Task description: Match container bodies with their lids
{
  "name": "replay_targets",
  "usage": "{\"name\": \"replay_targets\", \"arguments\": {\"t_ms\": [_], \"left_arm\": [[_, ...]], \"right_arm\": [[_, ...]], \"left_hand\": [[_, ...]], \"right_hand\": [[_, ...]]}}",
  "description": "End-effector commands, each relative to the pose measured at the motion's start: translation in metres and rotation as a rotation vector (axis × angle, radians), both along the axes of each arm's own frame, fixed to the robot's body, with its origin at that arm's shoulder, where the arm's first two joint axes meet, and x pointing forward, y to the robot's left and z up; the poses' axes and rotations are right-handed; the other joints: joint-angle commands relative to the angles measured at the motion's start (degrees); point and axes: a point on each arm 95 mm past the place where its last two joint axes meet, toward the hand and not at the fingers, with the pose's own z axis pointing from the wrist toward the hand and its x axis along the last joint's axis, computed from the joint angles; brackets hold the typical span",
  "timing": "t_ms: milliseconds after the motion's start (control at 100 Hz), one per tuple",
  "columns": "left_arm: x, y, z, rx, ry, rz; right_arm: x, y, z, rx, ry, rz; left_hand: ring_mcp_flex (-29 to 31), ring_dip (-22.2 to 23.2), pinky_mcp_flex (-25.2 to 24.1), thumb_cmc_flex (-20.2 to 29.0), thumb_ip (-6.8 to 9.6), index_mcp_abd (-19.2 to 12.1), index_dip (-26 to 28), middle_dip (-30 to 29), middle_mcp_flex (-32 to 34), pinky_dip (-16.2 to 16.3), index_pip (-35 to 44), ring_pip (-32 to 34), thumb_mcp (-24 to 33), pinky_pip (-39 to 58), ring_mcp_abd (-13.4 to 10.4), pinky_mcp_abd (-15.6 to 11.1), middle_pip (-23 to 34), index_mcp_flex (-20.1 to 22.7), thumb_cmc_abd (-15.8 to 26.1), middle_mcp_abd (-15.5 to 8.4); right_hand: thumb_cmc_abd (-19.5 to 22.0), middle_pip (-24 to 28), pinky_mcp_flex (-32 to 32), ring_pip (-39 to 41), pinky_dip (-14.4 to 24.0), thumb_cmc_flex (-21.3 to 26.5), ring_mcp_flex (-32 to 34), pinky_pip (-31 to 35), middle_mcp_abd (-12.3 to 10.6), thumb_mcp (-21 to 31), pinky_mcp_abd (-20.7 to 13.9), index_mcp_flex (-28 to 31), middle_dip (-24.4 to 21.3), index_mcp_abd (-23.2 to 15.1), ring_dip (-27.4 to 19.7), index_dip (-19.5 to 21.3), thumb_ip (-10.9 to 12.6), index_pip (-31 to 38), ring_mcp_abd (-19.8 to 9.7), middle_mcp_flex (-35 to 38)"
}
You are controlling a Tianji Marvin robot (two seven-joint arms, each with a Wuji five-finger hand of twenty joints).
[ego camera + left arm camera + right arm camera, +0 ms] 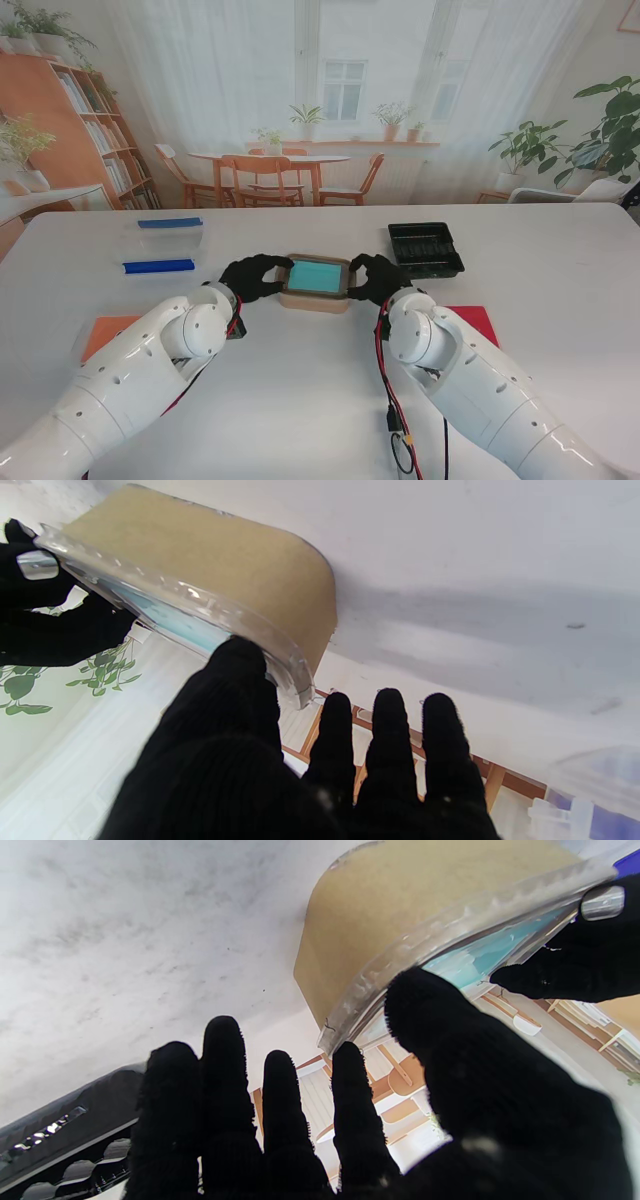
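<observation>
A tan container body (312, 298) (210, 575) (400, 905) stands at the table's middle with a clear lid (316, 276) (200, 611) (450, 930) lying on it; the lid's centre looks teal. My left hand (255, 277) (280, 760) is at the container's left end. Its thumb rests on the lid's rim and its other fingers are spread straight past the box. My right hand (378, 277) (350, 1120) mirrors this at the right end, thumb on the rim, fingers apart. Neither hand wraps around the container.
A black ridged tray (425, 248) (65, 1140) sits farther from me on the right. One clear box with two blue edge strips stands at the left. An orange flat piece (105, 335) lies by my left arm and a red one (478, 320) by my right.
</observation>
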Motion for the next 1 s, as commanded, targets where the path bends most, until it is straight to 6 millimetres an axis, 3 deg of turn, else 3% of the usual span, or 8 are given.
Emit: {"name": "replay_targets", "arguments": {"t_ms": [0, 590, 990], "left_arm": [[-0.003, -0.003, -0.008, 0.006, 0.025, -0.005], [0.0, 0.0, -0.014, -0.018, 0.09, 0.017], [-0.005, -0.004, 0.001, -0.085, 0.012, 0.014]], "right_arm": [[-0.004, -0.001, -0.012, -0.002, 0.042, 0.009], [-0.001, 0.001, -0.014, -0.016, 0.047, 0.023], [-0.001, 0.003, -0.003, 0.008, 0.01, 0.022]], "left_hand": [[-2.22, 0.5, -0.29, 0.22, -1.91, 1.02, -0.27, -0.25, -1.85, -0.13, -0.33, 0.46, -3.11, 0.44, -0.12, -1.92, -1.12, -0.19, 0.41, -0.07], [-2.32, 1.05, -0.3, -0.6, -1.32, 1.87, -0.71, 0.39, -1.87, 0.19, -1.25, 1.36, -5.79, 0.96, 0.56, -1.84, -0.18, 0.53, 1.65, 0.75], [-2.3, 1.37, -0.27, -1.28, -0.63, 1.88, -0.78, 1.04, -1.78, 0.51, -1.43, 2.71, -7.38, 2.06, 1.6, -1.09, 1.42, 1.7, 1.9, 1.38]], "right_hand": [[-0.81, 0.61, 0.42, 1.1, 1.19, 0.02, 0.93, 2.56, 0.07, 0.33, -1.79, 0.07, 0.5, -0.38, 0.82, -0.55, 0.15, 0.43, -1.0, 0.73], [-0.76, 0.67, 0.35, 1.1, 1.16, -0.14, 0.77, 2.54, 0.11, 0.29, -1.87, 0.07, 0.45, -0.38, 0.77, -0.63, 0.14, 0.55, -1.04, 0.6], [-0.37, 0.73, 0.15, 1.12, 1.15, -0.55, 0.83, 2.47, 0.04, -0.21, -1.79, 0.26, 0.45, -0.41, 0.76, -0.75, 0.14, 0.4, -0.99, 0.75]]}}
